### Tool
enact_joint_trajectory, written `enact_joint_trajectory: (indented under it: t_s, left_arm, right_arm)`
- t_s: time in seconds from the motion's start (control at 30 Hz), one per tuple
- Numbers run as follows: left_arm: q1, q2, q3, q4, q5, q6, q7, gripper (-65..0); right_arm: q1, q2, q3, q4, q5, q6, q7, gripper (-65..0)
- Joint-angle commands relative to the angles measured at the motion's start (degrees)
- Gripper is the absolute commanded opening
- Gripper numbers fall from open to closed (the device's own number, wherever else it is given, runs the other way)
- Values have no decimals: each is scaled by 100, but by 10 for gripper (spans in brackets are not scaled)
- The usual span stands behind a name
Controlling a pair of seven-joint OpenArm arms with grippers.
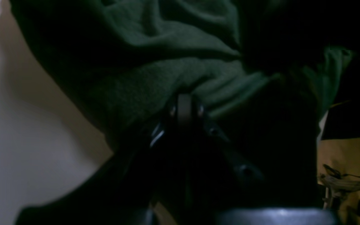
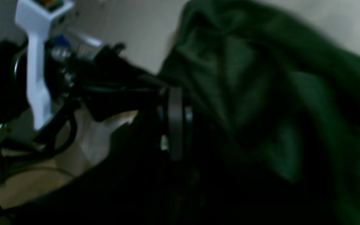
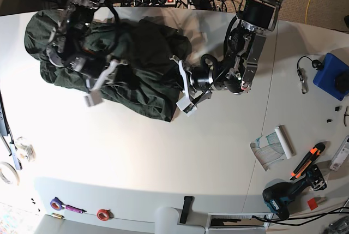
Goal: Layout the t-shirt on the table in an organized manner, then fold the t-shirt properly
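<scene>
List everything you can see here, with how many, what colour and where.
shirt: one, dark green, crumpled, upper left of the table
table: one, white, under everything
box: one, blue, right edge
roll: one, white, lower right
cutter: one, orange and black, beside the roll
drill: one, black and blue, bottom right
tapes: two, pale, left edge
tape ring: one, red, bottom left
power strip: one, dark, behind the table
left gripper: one, black, apparently shut on the shirt's right side
right gripper: one, black, apparently shut on the shirt
</scene>
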Motion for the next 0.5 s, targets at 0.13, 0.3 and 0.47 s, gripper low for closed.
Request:
enact_joint_trajectory:
  t_s: [0.13,0.3,0.47]
  left_arm:
    - [-28,9,-7,81,103,81,-13,-650]
    - [-11,9,-7,81,103,79,-11,-650]
    - [-11,9,-7,81,103,74,-9,-650]
  right_arm:
    - [92,35,-319,96,-446,8,99,-650]
    - [96,35,-245,96,-1703,8,372,-650]
    - [175,35,-214,96,-3200,-365,1480,-650]
